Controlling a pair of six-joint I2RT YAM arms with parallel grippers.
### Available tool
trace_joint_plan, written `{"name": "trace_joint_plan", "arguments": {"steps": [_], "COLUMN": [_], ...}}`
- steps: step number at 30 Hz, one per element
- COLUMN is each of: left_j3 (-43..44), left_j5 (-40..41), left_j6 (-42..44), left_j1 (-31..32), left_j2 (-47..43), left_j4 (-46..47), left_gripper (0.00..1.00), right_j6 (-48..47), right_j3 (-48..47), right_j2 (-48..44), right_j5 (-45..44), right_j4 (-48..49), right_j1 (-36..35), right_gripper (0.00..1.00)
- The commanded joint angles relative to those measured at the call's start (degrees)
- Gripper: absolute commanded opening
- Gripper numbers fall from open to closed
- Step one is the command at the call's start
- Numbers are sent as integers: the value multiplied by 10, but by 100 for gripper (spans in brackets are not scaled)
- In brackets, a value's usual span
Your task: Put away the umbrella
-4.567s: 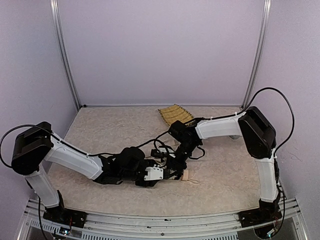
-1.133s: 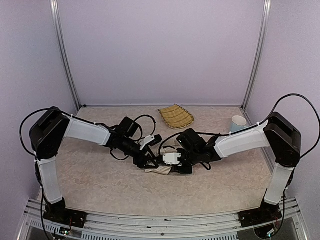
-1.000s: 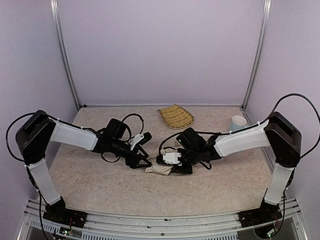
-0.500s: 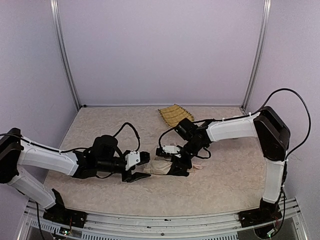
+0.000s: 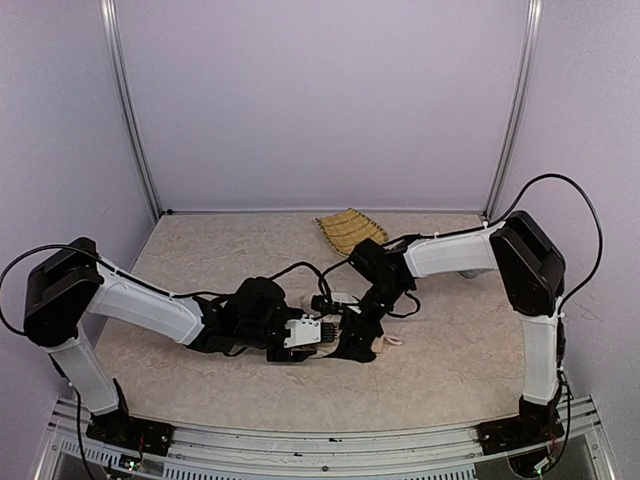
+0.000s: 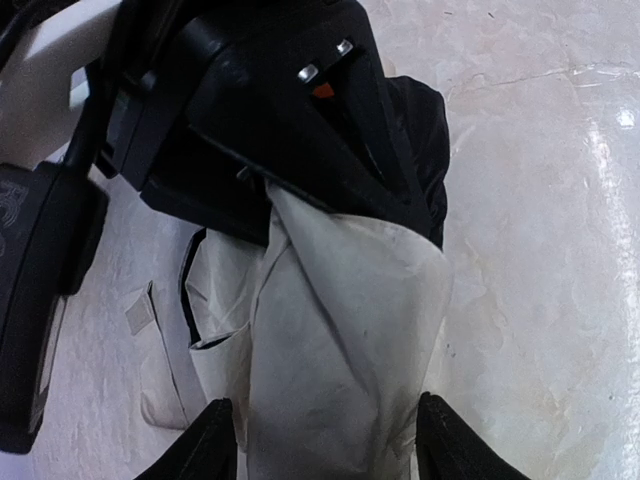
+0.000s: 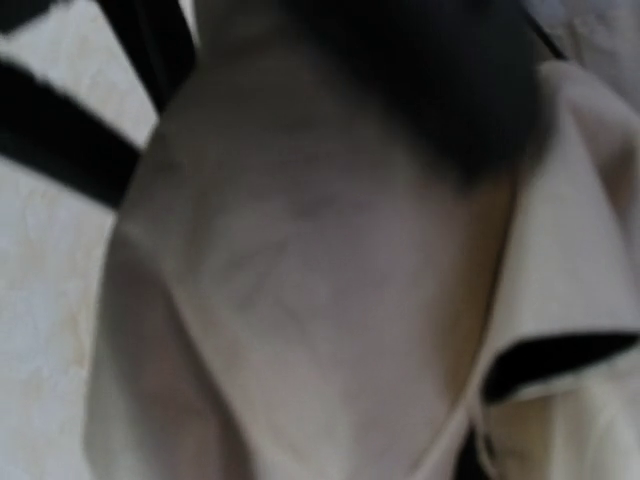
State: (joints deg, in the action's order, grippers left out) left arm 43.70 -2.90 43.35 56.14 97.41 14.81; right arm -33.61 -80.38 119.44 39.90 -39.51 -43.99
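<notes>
**Supervisor:** Where is the umbrella?

**Operator:** I have the umbrella (image 6: 330, 330) folded into a cream bundle, lying on the table (image 5: 200, 260) about the middle, between my two arms. It is nearer to me than the woven basket tray (image 5: 348, 230), which sits at the far edge, and it is apart from that tray. A tan strap (image 5: 392, 340) pokes out on the bundle's right side, lying on the tabletop.

**Supervisor:** What is your left hand doing?

**Operator:** My left gripper (image 6: 328, 445) comes in low from the left. On its wrist camera I see its two black fingers (image 6: 215, 440) standing apart, one on each side of the bundle, and the fabric fills the gap between them. I cannot tell whether they are pressing it or only flanking it.

**Supervisor:** And the right?

**Operator:** My right gripper (image 5: 352, 340) reaches in from the right and sits on the bundle's other end. In the left wrist view the cloth narrows to a pinch and runs in under that gripper's black body, so I read it as clamped on the umbrella. Its own camera is too close and blurred: just cream fabric, a black edge strip and a dark shape at the top.
</notes>
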Motion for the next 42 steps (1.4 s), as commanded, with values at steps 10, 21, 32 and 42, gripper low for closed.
{"name": "trace_joint_plan", "arguments": {"steps": [10, 21, 32, 42], "left_j3": [145, 273, 354, 353], "left_j5": [-102, -213, -345, -349], "left_j6": [-71, -143, -169, -168], "left_j1": [-40, -83, -133, -146], "left_j2": [134, 231, 319, 331], "left_j4": [-226, -426, -558, -567], "left_gripper": [39, 17, 11, 11], "right_j6": [50, 89, -23, -24], "right_j3": [17, 167, 328, 363], "right_j2": [2, -220, -363, -333], "right_j5": [-26, -109, -286, -434], "right_j4": [34, 193, 335, 353], "right_j1": [12, 31, -56, -97], "right_gripper": [52, 65, 69, 68]}}
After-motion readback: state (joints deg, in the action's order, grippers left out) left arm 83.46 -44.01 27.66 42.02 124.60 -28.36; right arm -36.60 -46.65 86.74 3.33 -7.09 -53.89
